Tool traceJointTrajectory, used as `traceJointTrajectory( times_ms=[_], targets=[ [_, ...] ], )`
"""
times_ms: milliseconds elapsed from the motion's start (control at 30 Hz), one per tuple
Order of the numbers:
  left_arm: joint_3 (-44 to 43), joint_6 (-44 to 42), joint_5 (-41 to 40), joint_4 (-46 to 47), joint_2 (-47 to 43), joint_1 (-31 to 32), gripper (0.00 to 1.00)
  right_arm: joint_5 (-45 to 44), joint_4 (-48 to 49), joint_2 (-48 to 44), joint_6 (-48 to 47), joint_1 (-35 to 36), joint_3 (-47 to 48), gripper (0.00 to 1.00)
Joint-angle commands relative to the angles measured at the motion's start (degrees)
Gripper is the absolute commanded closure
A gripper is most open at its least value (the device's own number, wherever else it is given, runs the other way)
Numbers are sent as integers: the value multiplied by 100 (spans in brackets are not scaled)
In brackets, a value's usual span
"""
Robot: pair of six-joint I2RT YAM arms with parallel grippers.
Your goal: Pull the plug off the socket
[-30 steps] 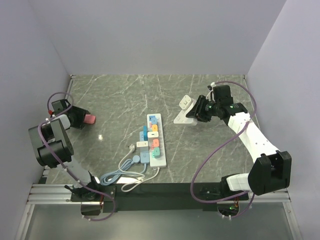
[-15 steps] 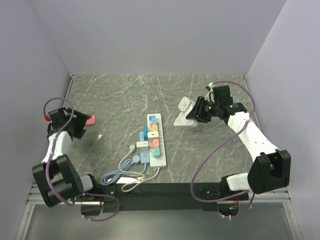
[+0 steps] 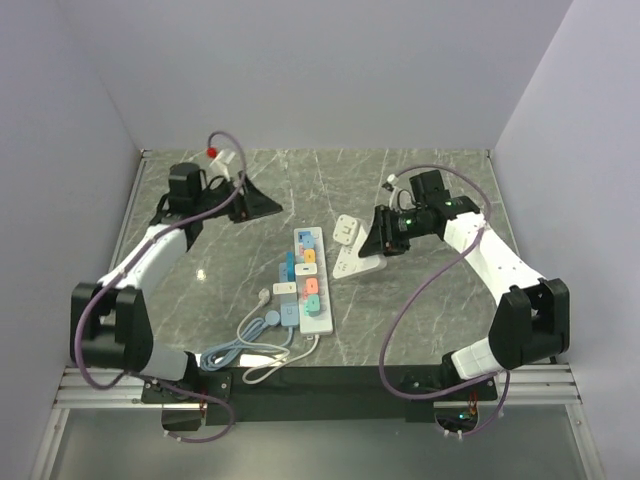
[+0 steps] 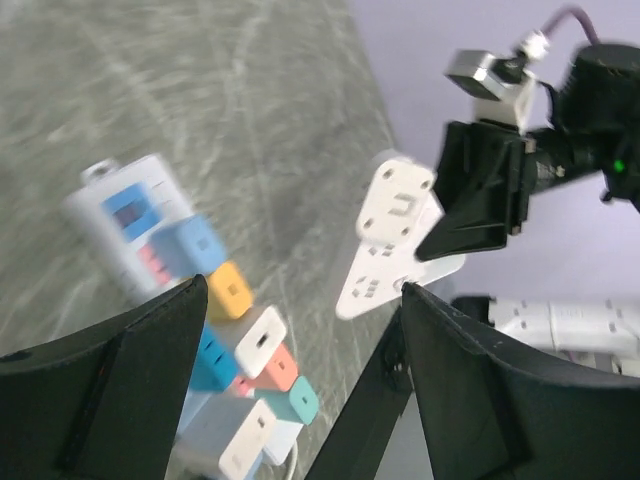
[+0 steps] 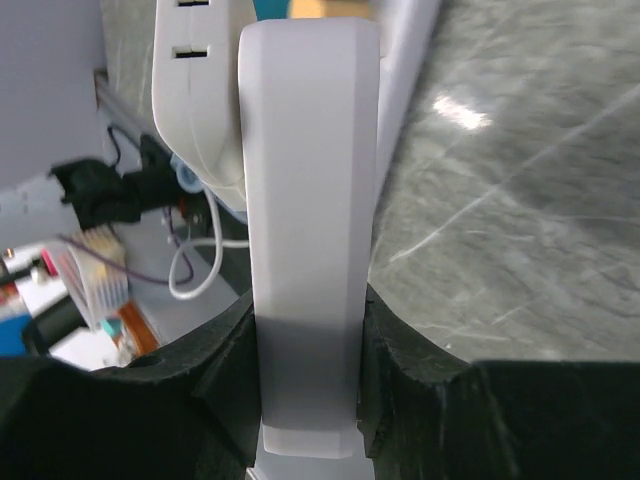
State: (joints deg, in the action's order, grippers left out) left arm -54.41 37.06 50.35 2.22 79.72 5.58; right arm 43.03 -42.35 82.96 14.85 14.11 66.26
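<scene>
The socket, a long white power strip with a thin white cord, lies flat mid-table and carries several coloured plugs; the left wrist view shows it blurred. My right gripper is shut on a shorter white outlet bar, holding it tilted just right of the socket. A white cube plug sits on that bar. My left gripper hovers open behind and left of the socket, facing the bar, with nothing between its fingers.
Grey-blue and white cables coil at the socket's near end, close to the black front rail. Lilac walls close in the table at left, back and right.
My left arm swung from the far left edge, where a pink plug lay, to the back centre, and its jaws widened. My right gripper carried the bar slightly left.
</scene>
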Motion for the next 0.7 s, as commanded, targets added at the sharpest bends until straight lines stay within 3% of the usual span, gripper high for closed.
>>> traceJointTrajectory(
  times_ms=[0,200,567,667],
  targets=[
    [-718,-374,1098,508,569,502,16,662,-186,-131,-412,416,370,100],
    [-1475,-603,1557,551,1335,1190,14,1040,33,-165,-229,778,300,100],
    [-1229,-568,2663,1193,1326,1410,15,1990,596,-140,132,778,361,100],
    [-1589,-1225,2735,187,1458,1603,16,2043,596,-52,140,778,458,100]
  ],
)
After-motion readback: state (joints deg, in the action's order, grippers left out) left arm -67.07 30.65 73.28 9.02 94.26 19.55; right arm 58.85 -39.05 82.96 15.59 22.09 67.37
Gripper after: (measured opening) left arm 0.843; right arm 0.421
